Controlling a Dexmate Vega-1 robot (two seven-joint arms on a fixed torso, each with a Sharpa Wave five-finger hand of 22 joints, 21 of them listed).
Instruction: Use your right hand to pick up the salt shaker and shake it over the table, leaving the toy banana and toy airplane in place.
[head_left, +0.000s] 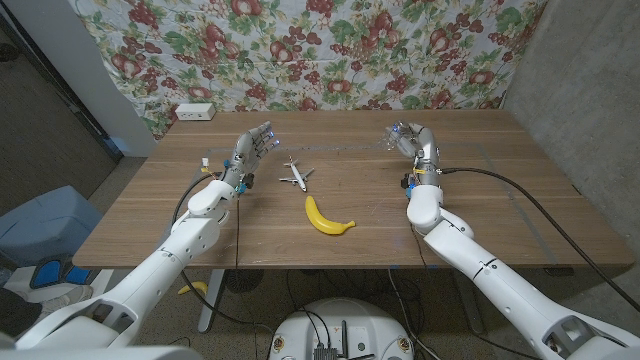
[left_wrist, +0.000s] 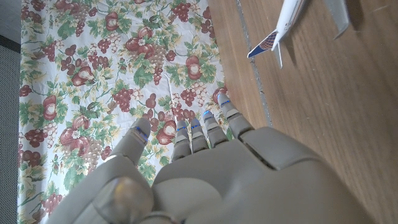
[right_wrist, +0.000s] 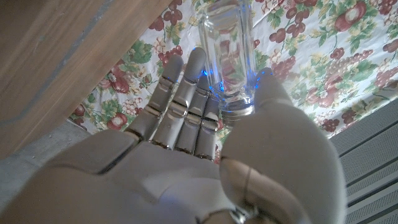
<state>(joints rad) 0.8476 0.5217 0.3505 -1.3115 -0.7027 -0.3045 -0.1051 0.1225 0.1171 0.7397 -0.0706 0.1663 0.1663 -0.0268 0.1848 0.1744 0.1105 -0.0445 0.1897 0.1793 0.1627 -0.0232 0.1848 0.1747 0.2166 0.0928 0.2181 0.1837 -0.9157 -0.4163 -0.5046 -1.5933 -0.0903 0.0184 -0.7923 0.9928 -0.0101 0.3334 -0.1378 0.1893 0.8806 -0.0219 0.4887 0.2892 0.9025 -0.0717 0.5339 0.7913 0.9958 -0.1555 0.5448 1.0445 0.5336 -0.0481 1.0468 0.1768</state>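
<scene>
Right hand (right_wrist: 205, 162): nearest the wrist camera, its grey palm fills the lower frame, fingers (right_wrist: 186, 99) reaching up and closed around a clear shaker, blue light glinting at the fingertips.
Salt shaker (right_wrist: 227, 59): clear, ribbed glass, held between the thumb and the fingers; in the head view it shows as a pale glint (head_left: 392, 137) at the raised right hand (head_left: 415, 145), above the far right part of the table, lifted off the wood.
Toy banana (head_left: 328, 219): yellow, curved, lying on the wood near the table's middle, towards the near edge, well apart from both hands.
Toy airplane (head_left: 295, 175): small and white, resting on the table just beyond the banana and beside the left hand; its tail, marked red and blue, appears in the left wrist view (left_wrist: 273, 40).
Left hand (head_left: 252, 150): raised on its edge over the left part of the table, fingers (left_wrist: 193, 134) apart and holding nothing, touching neither toy.
Table (head_left: 500, 190): brown wood grain, with cables trailing over its right side.
Backdrop (head_left: 330, 50): cloth printed with fruit and leaves, hanging behind the far edge.
White box (head_left: 194, 112): small, sitting at the far left corner.
</scene>
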